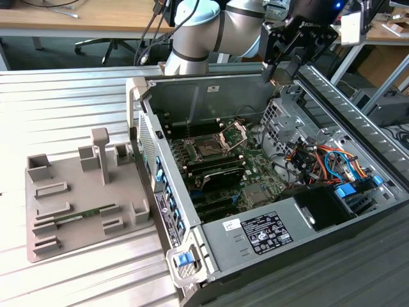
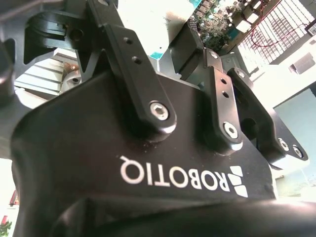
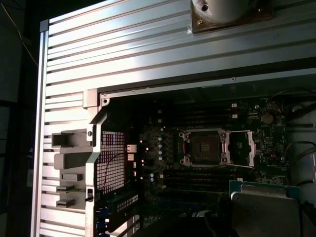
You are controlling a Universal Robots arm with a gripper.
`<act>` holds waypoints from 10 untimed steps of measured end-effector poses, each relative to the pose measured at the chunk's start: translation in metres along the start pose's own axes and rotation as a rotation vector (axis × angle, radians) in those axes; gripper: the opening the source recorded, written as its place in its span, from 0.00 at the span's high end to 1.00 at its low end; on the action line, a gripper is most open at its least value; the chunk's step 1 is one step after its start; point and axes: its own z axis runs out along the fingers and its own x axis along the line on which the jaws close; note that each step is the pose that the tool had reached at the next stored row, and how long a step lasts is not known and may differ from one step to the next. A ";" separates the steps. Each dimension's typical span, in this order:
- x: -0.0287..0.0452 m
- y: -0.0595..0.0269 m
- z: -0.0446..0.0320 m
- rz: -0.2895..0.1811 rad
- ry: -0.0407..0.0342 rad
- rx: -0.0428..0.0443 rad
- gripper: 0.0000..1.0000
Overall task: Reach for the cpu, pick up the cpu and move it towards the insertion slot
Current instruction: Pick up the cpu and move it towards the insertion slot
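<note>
In the exterior view my gripper (image 1: 279, 74) hangs above the far right corner of the open computer case (image 1: 137, 96), shut on the cpu (image 1: 278, 72), a small pale chip at its fingertips. The first wrist view shows the cpu (image 3: 259, 206) close up, with a silver top and a green edge. The insertion slot (image 1: 208, 149) is a dark square socket on the green motherboard, its silver frame (image 1: 234, 135) hinged open. It lies well below the gripper and toward the exterior view's left. In the first wrist view the insertion slot (image 3: 203, 146) sits beyond the held cpu. The gripper's black housing (image 2: 148, 163) appears in the second wrist view.
A grey fixture tray (image 1: 38, 246) with a green memory stick (image 1: 80, 217) lies on the ribbed table at the exterior view's left. Inside the case are black memory slots (image 1: 217, 176), a metal drive cage (image 1: 281, 125), coloured cables (image 1: 319, 160) and a labelled power supply (image 1: 268, 233).
</note>
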 end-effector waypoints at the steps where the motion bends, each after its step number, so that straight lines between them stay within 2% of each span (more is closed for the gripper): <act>1: 0.0000 0.0000 0.0003 0.000 0.0000 0.0000 0.45; 10: 0.0001 -0.0002 0.0029 0.000 0.0000 0.0000 0.45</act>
